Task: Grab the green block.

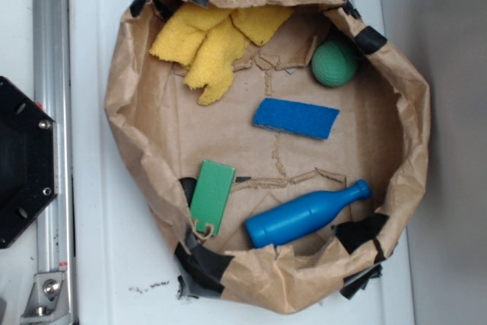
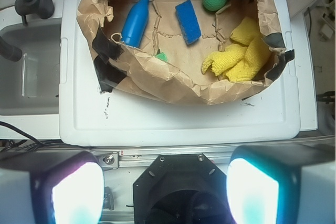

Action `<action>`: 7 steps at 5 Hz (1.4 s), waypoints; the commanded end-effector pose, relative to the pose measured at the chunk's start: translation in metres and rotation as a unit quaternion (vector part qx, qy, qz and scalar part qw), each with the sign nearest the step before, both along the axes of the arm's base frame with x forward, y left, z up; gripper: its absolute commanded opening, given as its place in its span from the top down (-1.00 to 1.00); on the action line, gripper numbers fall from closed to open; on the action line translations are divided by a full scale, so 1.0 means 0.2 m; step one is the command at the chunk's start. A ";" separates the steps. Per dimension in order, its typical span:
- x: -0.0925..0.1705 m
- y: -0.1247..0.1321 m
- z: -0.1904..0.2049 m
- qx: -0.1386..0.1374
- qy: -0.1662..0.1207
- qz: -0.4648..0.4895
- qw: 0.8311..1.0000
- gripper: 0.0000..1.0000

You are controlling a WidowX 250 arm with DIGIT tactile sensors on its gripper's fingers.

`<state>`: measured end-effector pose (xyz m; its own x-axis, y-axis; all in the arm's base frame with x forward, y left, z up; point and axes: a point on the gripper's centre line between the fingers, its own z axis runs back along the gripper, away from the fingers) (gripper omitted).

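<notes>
We locate the green block (image 1: 212,196) leaning against the paper nest's (image 1: 403,112) near-left wall, beside the blue bottle (image 1: 304,215). The hand (image 2: 165,192) hovers spread, gripping nothing, well apart from it. We judge the slab light, stiff and thin: pinch its long edges. Count: one green block, one blue bottle, one blue pad (image 1: 296,118), one green ball (image 1: 334,63), one yellow cloth (image 1: 213,39).

green block (image 2: 161,56): wrist view shows only a small corner, rest hidden behind paper wall (image 2: 157,72) on hand's side | hand (image 2: 165,190): fingers blurred, cut by bottom edge, not seen in ext. view | black base (image 1: 19,161): cut by left edge, ext. view
</notes>
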<state>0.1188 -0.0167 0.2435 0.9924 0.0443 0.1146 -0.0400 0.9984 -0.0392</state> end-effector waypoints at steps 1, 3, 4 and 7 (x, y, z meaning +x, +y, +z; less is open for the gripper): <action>0.00 0.00 0.00 0.000 0.000 0.000 1.000 -1.00; 0.48 0.09 -0.16 -0.127 -0.002 0.209 0.970 -1.00; 0.56 0.11 -0.37 -0.166 0.047 0.337 0.926 -1.00; 0.61 -0.05 -1.09 -0.115 0.070 0.397 0.908 -1.00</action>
<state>0.2465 -0.0341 0.0314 0.6429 0.7572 -0.1150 -0.7629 0.6198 -0.1840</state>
